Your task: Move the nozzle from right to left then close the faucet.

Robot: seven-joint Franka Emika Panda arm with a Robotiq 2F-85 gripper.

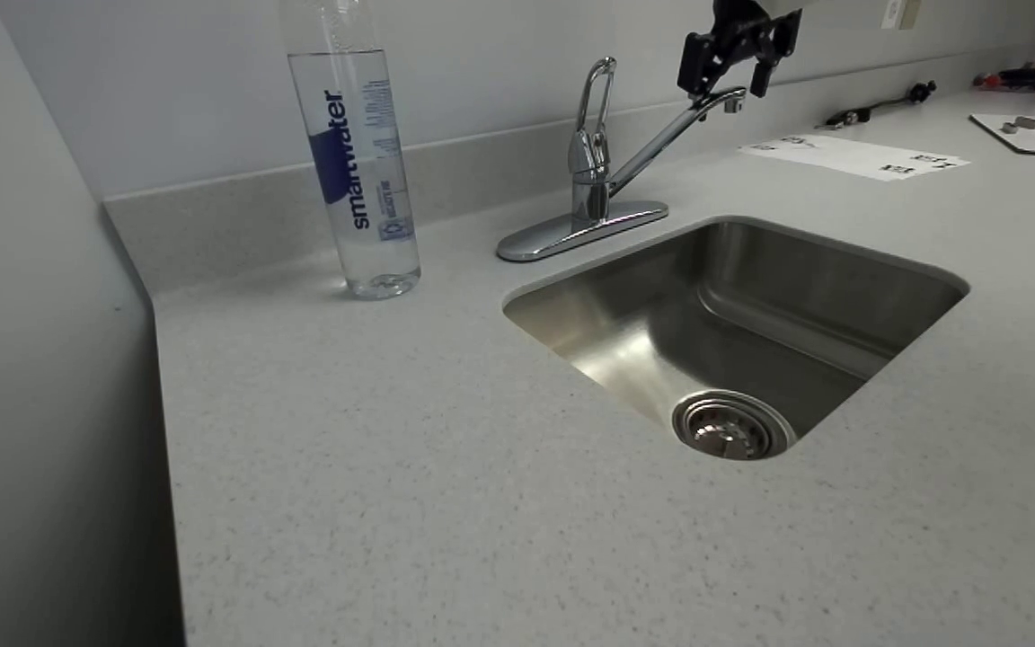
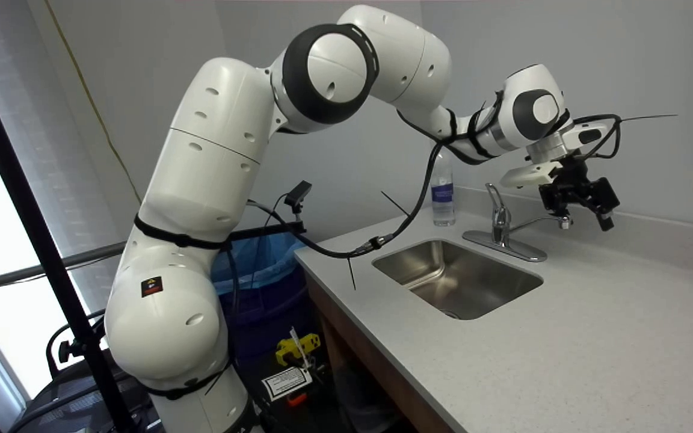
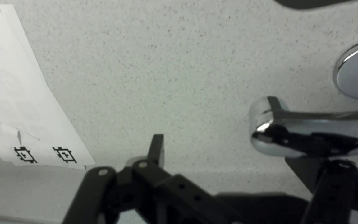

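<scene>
The chrome faucet (image 1: 589, 184) stands behind the sink, with its short looped lever upright; it also shows in an exterior view (image 2: 500, 227). Its long spout, the nozzle (image 1: 657, 148), points along the backsplash away from the bottle and also shows in an exterior view (image 2: 530, 222). My gripper (image 1: 729, 88) is open and empty at the nozzle's tip, also in an exterior view (image 2: 585, 219). In the wrist view, the nozzle (image 3: 309, 118) partly covers one finger, while the gripper's (image 3: 228, 155) other finger stands apart to the left. I cannot tell whether a finger touches the nozzle.
A steel sink (image 1: 832, 270) is set into the counter in front of the faucet. A tall clear water bottle (image 1: 360, 180) stands beside the faucet base. The backsplash (image 1: 482, 175) runs close behind. Marker sheets (image 1: 850, 155) lie on the counter, also in the wrist view (image 3: 26, 102).
</scene>
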